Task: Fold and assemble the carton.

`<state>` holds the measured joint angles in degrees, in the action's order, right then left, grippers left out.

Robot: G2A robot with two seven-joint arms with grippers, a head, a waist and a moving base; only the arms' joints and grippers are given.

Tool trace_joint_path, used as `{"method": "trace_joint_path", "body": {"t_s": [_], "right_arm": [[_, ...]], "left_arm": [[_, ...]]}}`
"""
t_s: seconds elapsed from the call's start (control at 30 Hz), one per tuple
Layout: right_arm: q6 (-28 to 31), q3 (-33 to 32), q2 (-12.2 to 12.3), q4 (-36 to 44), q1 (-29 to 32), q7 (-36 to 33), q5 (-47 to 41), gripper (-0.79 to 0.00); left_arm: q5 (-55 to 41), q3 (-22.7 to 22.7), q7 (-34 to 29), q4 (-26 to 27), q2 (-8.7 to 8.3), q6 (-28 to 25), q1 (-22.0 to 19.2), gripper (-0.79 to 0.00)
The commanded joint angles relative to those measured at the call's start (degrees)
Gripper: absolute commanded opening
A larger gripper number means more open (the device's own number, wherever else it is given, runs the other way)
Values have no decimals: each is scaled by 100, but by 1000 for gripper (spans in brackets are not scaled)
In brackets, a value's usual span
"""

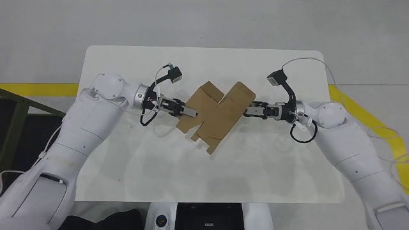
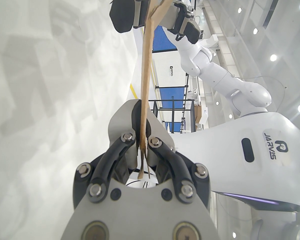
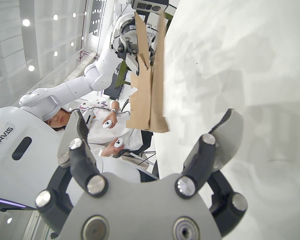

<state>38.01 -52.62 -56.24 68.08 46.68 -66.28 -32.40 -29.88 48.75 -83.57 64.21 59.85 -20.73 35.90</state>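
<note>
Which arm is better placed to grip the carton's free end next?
Right, most likely. The right gripper is open and faces the free end of the carton. The left gripper is shut on the opposite end and is needed there to hold it.

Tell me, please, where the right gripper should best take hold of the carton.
Probably the free end edge of the carton, opposite the left gripper shut on it, coming from the robot's right. The flattened carton is thin and faces the open right gripper, so the jaws fit over both faces.

The carton (image 1: 217, 115) is matt brown cardboard, the table (image 1: 128, 166) smooth matt white
</note>
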Motion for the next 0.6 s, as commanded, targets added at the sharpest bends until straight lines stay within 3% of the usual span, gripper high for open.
{"method": "trace_joint_path", "body": {"t_s": [0.0,0.27,0.43,0.57], "right_arm": [[12,-1,17,-7,11,12,-5,0],[68,181,-15,-29,-60,69,-75,-86],[107,327,-59,-165,-170,107,-113,-215],[107,417,-74,-165,-204,107,-201,-400]], "left_arm": [[1,9,39,-24,-12,-38,-5,-785],[-151,-24,3,63,-29,-1,8,-785],[-256,-22,-29,112,-52,31,68,-785],[-243,-14,-42,129,-76,44,112,-785]]}}
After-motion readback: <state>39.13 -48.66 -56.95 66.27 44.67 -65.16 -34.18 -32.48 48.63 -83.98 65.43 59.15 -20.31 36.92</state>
